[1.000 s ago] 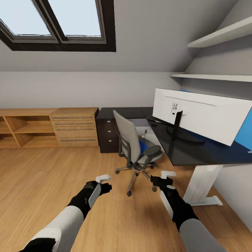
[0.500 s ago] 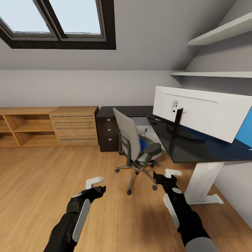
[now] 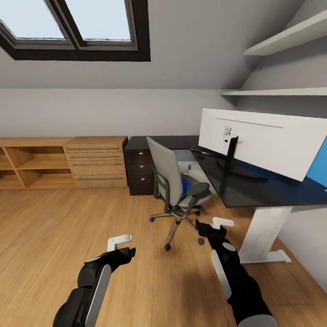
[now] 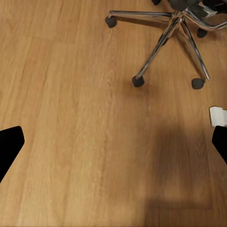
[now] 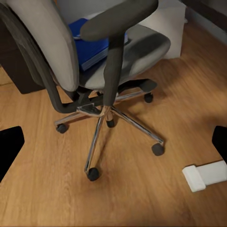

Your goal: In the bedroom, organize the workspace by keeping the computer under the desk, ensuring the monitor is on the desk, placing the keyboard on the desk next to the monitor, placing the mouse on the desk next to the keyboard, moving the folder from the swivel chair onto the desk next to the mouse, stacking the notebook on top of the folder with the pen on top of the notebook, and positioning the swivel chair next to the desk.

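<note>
From the head camera, the left hand (image 3: 119, 244) has sunk lower and nearer the robot than it was a second ago, when it was held level with the right; the right hand (image 3: 214, 226) has hardly shifted, out in front of the chair (image 3: 175, 184); both hold nothing, and how far their fingers are spread I cannot tell from here. The whole picture has also slid a little, so the camera has moved; the chair and the counter (image 3: 245, 188) keep their places on the floor. My reading is that the robot is settling its arms before reaching for the folder (image 3: 185, 185), a strip of blue on the seat behind the armrest. The monitor (image 3: 265, 143) stands on the counter, its white back to us; a dark flat thing lies beside it, too indistinct to name.

From the left wrist camera, the fingers (image 4: 10, 142) stand wide apart with bare wooden floor (image 4: 85, 118) between them; the chair's chrome base (image 4: 165, 38) lies beyond.

From the right wrist camera, the fingers (image 5: 9, 144) are likewise wide apart and empty; the folder (image 5: 92, 42) lies flat on the grey seat, partly hidden by the black armrest (image 5: 118, 21).
</note>
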